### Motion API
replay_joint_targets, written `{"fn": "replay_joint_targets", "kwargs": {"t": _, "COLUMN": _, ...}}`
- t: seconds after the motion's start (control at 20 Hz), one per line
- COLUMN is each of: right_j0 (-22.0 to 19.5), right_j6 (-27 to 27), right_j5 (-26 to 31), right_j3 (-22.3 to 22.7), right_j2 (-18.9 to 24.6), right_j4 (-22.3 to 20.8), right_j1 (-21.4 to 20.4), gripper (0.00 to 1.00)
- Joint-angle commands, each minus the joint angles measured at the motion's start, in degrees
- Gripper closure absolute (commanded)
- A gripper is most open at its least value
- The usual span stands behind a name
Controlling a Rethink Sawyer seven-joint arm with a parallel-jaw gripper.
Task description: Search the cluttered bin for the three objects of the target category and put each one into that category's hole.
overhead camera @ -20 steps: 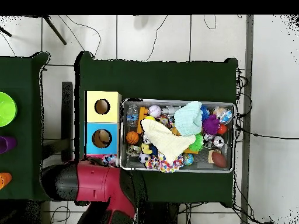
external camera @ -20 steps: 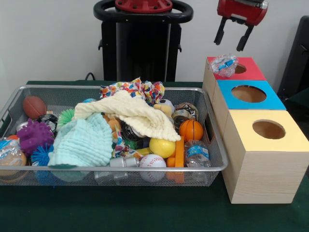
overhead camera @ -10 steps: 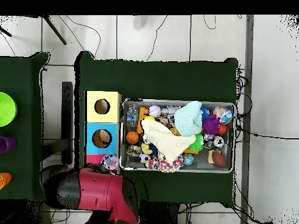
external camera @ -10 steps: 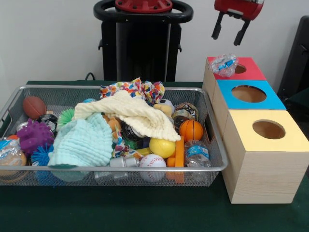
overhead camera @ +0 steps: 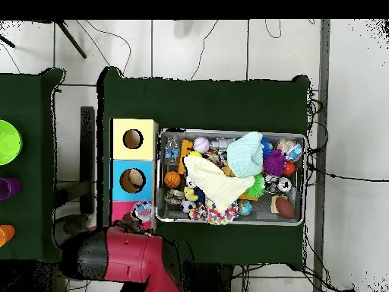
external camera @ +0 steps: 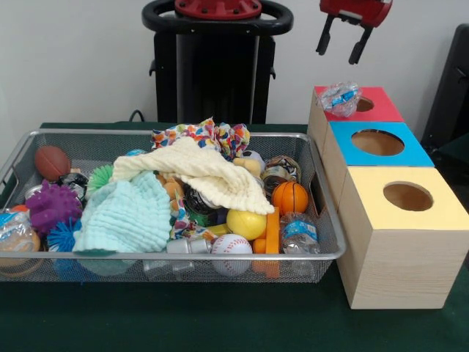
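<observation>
A crushed clear plastic bottle with a blue label (external camera: 340,97) (overhead camera: 141,211) lies on the red-topped box (external camera: 381,104), across the left rim of its hole. My gripper (external camera: 338,48) hangs open and empty high above that box, at the top of the front view. In the mesh bin (external camera: 176,258) another small water bottle (external camera: 300,232) stands at the front right corner, and a crumpled bottle (external camera: 15,229) lies at the front left. Cloths cover the bin's middle.
The blue-topped box (external camera: 377,142) and the yellow-topped box (external camera: 407,196) stand in front of the red one. The bin holds balls, a cream cloth (external camera: 201,173), a mint cloth (external camera: 128,214) and a patterned cloth (external camera: 205,136). The arm's red body (overhead camera: 129,258) shows at the overhead view's bottom.
My gripper has risen and drifted slightly left above the red-topped box, staying open. The bottle on that box has not moved.
</observation>
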Motion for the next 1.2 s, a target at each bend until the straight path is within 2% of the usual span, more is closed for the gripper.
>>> {"fn": "replay_joint_targets", "kwargs": {"t": 0.05, "right_j0": -2.2, "right_j6": 9.6, "right_j5": -3.0, "right_j3": 5.1, "right_j2": 2.5, "right_j4": 0.4, "right_j1": -0.2, "gripper": 0.00}}
{"fn": "replay_joint_targets", "kwargs": {"t": 0.3, "right_j0": -2.8, "right_j6": 9.3, "right_j5": -5.7, "right_j3": 6.8, "right_j2": 3.3, "right_j4": 0.6, "right_j1": 0.1, "gripper": 0.00}}
{"fn": "replay_joint_targets", "kwargs": {"t": 1.2, "right_j0": -3.4, "right_j6": 9.9, "right_j5": -10.2, "right_j3": 8.8, "right_j2": 4.9, "right_j4": 1.4, "right_j1": 1.3, "gripper": 0.00}}
